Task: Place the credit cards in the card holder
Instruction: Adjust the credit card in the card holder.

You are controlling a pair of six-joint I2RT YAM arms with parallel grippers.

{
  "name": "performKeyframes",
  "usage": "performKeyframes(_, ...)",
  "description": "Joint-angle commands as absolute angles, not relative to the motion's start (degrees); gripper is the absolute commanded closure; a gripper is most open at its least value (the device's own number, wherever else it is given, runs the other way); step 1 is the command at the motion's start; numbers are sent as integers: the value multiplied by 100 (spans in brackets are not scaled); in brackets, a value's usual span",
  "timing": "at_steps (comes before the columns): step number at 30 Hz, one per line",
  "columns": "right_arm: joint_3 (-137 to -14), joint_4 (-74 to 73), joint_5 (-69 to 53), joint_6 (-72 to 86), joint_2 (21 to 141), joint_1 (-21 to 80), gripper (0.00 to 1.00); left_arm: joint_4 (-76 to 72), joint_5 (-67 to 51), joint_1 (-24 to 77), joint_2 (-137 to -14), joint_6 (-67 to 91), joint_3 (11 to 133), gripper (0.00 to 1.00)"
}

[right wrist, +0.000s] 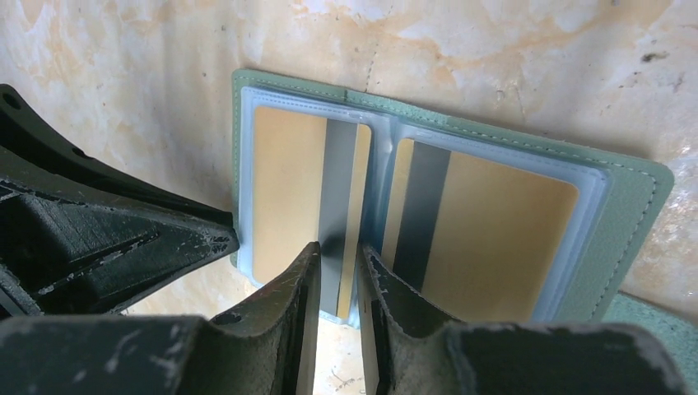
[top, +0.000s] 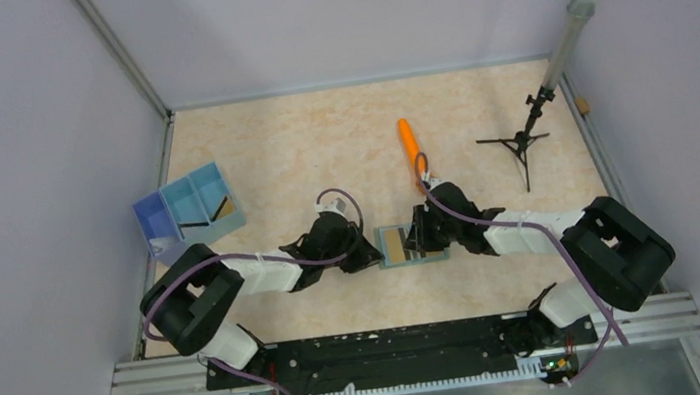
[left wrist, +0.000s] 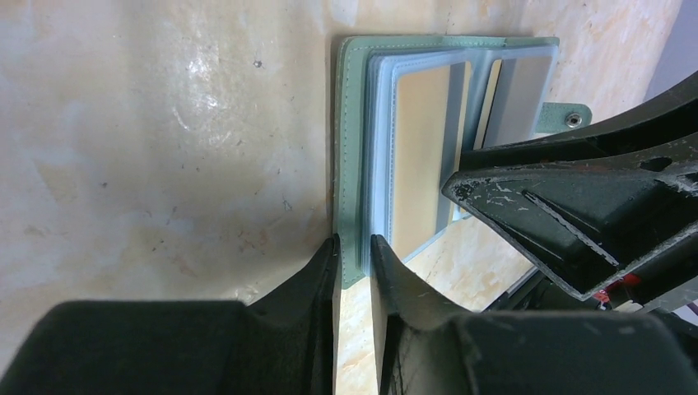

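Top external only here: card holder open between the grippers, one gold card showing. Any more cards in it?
Observer: Two credit cards, one in each facing clear sleeve of the card holder, dark stripes toward the fold.
Operator: Left gripper?
Observer: The left gripper straddles the holder's green cover edge, jaws narrow.
Operator: Right?
Observer: The right gripper straddles the near sleeve edge beside the fold.

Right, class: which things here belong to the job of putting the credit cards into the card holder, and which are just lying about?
Part of the job:
card holder, lying open
credit cards in its clear sleeves
left gripper
right gripper

Just lying about:
blue tray
orange cylinder
black tripod stand
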State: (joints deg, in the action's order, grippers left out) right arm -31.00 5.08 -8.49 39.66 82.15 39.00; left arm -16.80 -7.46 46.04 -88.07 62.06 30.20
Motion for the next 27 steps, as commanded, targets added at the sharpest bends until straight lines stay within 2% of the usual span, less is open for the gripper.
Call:
performKeyframes(1,-2989,470,-567,3993,8429,3975,78,-2032,-750,4602,-9069,6223,3055,78)
performKeyframes(17,-2849,726,-590,4044,8640,3973,78,-917,-617,4608,-9627,5900,3723,78)
performKeyframes(27,-2821,753,-681,4052,8639,3973,78,-857,-507,4607,-9928,5814,3939,73)
